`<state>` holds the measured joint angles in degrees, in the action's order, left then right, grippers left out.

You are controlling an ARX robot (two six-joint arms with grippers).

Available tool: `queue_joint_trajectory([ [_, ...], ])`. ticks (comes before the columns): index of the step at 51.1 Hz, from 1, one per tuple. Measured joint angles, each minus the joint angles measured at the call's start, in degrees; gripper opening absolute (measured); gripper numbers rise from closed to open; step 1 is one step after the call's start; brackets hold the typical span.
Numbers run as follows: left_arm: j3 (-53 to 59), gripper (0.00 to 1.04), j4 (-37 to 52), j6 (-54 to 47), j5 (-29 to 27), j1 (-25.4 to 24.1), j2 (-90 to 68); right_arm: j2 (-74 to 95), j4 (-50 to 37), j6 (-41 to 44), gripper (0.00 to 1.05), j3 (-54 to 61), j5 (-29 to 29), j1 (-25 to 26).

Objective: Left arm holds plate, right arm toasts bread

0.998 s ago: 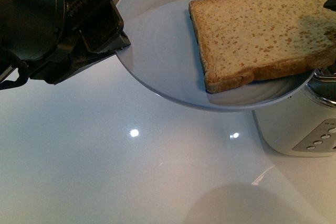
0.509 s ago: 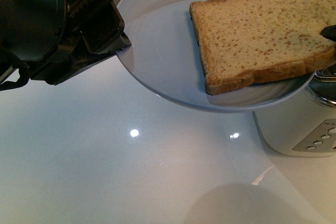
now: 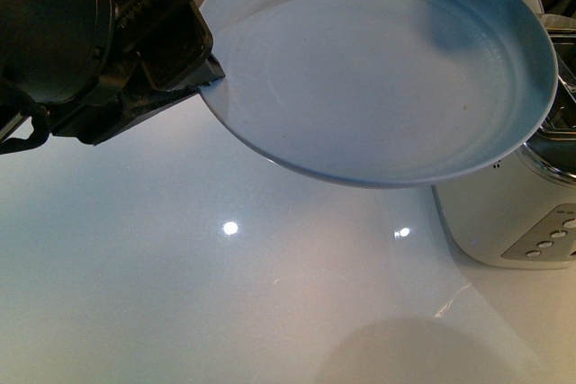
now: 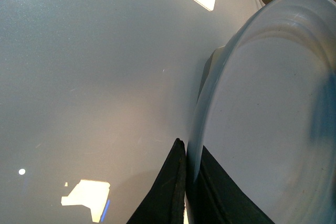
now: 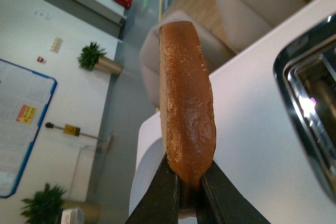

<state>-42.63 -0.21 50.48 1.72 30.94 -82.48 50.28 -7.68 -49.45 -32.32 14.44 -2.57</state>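
Note:
The pale blue-grey plate [image 3: 378, 69] hangs tilted above the table with nothing lying on it. My left gripper [image 3: 209, 74] is shut on its left rim. In the left wrist view the plate [image 4: 262, 129] is seen at a slant, its rim pinched by the left gripper [image 4: 188, 169]. The bread [image 5: 186, 103] shows only in the right wrist view, crust edge towards the camera, held upright in the air. My right gripper [image 5: 188, 184] is shut on its lower edge. The front view shows neither the bread nor the right gripper.
A white toaster [image 3: 513, 222] with a chrome top stands at the right, partly under the plate's rim. Its open slot [image 5: 310, 108] lies beside the held bread. The glossy white table [image 3: 180, 267] spreads below. Beige seats [image 5: 252, 3] stand beyond the table.
The bread that lay on the plate has been lifted off and has left the front view. The plate and the left arm have stayed in place.

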Motion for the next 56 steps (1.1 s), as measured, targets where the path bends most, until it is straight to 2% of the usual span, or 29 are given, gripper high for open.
queue_joint_trajectory([
  [7, 0.0, 0.03, 0.0, 0.0, 0.0, 0.0, 0.0, -0.48, 2.32, 7.13, 0.03, -4.09, -3.5, 2.93],
  [12, 0.0, 0.03, 0.0, 0.0, 0.0, 0.0, 0.0, 0.63, 1.31, 16.5, 0.03, -5.51, -7.48, 3.96],
  [19, 0.0, 0.03, 0.0, 0.0, 0.0, 0.0, 0.0, 5.75, -3.1, 26.93, 0.03, -5.46, -11.74, 3.32],
  [24, 0.0, 0.03, 0.0, 0.0, 0.0, 0.0, 0.0, 9.35, -6.05, 31.41, 0.03, -4.59, -14.01, 2.16],
  [37, 0.0, 0.03, 0.0, 0.0, 0.09, 0.0, 0.0, 16.48, -11.89, 37.83, 0.03, -1.42, -19.04, -1.22],
  [56, 0.0, 0.03, 0.02, 0.0, 0.11, 0.0, 0.0, 22.25, -17.4, 40.54, 0.03, 2.1, -21.07, -2.49],
])
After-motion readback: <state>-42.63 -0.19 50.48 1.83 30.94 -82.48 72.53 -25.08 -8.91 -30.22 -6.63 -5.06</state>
